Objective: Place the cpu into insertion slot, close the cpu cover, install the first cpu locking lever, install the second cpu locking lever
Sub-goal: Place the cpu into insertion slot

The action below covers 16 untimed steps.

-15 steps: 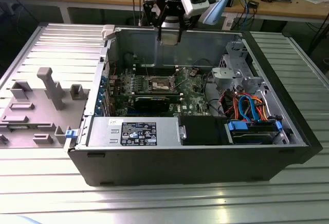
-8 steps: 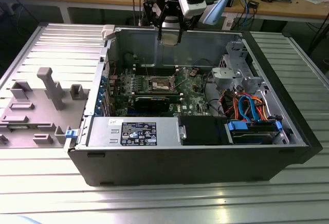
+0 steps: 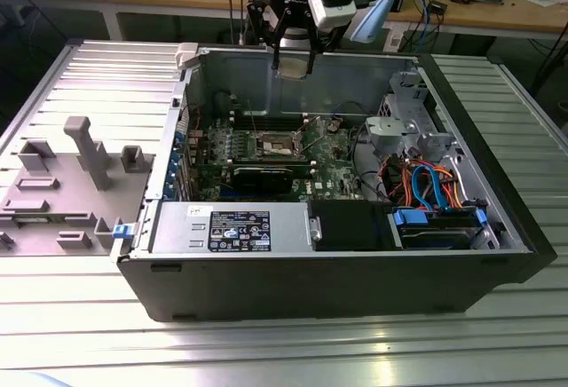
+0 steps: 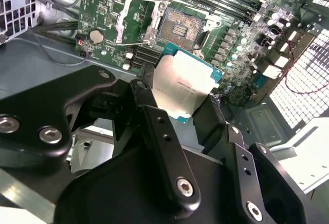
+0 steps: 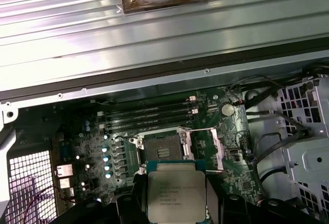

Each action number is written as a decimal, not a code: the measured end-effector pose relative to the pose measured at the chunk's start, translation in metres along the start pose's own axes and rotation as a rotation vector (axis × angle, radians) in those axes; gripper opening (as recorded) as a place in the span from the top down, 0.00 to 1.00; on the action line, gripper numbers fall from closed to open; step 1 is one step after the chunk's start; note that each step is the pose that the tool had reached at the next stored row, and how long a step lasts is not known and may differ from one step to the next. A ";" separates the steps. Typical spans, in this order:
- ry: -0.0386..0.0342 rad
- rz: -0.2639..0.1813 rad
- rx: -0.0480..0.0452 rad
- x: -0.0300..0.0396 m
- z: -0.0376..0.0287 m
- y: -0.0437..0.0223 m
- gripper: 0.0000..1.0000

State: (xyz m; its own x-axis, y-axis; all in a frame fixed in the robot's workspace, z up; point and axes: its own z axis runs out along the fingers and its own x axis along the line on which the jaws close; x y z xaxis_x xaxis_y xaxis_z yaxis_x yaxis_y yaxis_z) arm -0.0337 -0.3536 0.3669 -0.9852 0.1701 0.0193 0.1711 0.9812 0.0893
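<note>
The claw (image 3: 294, 57) holds the cpu (image 3: 294, 64) high over the open case (image 3: 311, 280).

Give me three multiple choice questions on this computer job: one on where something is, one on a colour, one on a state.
1. Where is the cpu? A on the table; B in the claw; C on the case floor.
2. What colour is the motherboard? A red; B blue; C green.
3. The cpu cover is: A open; B shut; C missing.
B, the claw grips it above the insertion slot. C, its surface is green. A, it stands swung off the slot.
</note>
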 end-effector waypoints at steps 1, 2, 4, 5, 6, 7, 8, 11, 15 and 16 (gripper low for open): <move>-0.0005 0.006 -0.0001 0.0000 0.0000 0.0000 0.45; -0.0011 0.012 -0.0002 0.0000 0.0000 0.0000 0.45; -0.0023 0.026 -0.0005 0.0000 0.0001 0.0000 0.45; -0.0028 0.032 -0.0007 0.0000 0.0001 0.0000 0.45; -0.0034 0.038 -0.0007 0.0000 0.0001 0.0000 0.45; -0.0040 0.045 -0.0009 0.0000 0.0002 0.0000 0.45; -0.0047 0.053 -0.0010 0.0000 0.0002 0.0000 0.45; -0.0065 0.073 -0.0014 0.0000 0.0003 0.0000 0.45; -0.0089 0.100 -0.0019 0.0000 0.0003 0.0000 0.45; -0.0093 0.104 -0.0020 0.0000 0.0003 0.0000 0.45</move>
State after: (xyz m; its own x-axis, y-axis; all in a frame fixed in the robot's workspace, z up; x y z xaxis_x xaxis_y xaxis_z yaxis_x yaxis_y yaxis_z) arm -0.0337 -0.3536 0.3665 -0.9621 0.2719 0.0193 0.2725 0.9580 0.0893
